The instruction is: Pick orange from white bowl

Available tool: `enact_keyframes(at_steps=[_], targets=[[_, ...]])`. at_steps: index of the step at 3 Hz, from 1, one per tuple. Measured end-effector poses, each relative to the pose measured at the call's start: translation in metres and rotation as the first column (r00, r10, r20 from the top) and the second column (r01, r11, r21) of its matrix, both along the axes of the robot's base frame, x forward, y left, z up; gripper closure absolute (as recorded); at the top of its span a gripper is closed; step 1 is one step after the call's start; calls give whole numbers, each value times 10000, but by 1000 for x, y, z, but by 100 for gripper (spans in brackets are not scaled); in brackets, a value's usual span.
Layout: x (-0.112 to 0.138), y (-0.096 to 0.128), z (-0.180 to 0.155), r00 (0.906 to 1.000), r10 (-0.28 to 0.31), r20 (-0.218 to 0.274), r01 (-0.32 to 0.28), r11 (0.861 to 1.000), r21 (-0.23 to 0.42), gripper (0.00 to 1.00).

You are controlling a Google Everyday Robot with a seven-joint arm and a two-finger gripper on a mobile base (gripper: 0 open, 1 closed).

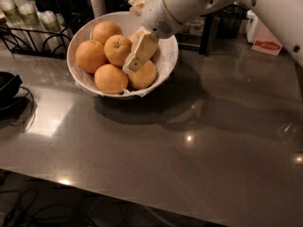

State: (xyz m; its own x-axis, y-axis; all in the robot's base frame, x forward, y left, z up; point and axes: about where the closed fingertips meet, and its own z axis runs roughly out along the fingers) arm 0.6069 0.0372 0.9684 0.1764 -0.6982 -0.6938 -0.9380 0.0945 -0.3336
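Observation:
The white bowl (166,60) stands at the back left of the grey table and holds several oranges on a white paper lining. The orange (118,49) with a small dark stem dimple lies in the middle of the bowl, among plain-skinned neighbours. My gripper (132,64), cream coloured on a white arm, reaches down into the bowl from the upper right. Its tip lies just right of the stem-marked orange and over the front right orange (144,75). Another orange behind the gripper is mostly hidden.
A black wire rack (33,30) with cups stands behind the bowl to the left. A black object with a cable (8,88) lies at the left edge. A white and red carton (264,36) and a dark post (208,32) stand at the back right.

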Motion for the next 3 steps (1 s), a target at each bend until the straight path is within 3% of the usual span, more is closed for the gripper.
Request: enact_keyframes(at_steps=[1, 3], targets=[[15, 5, -8, 10000, -54, 35, 55, 9998, -215, 10], [18, 17, -19, 9998, 186, -72, -189, 9991, -383, 11]])
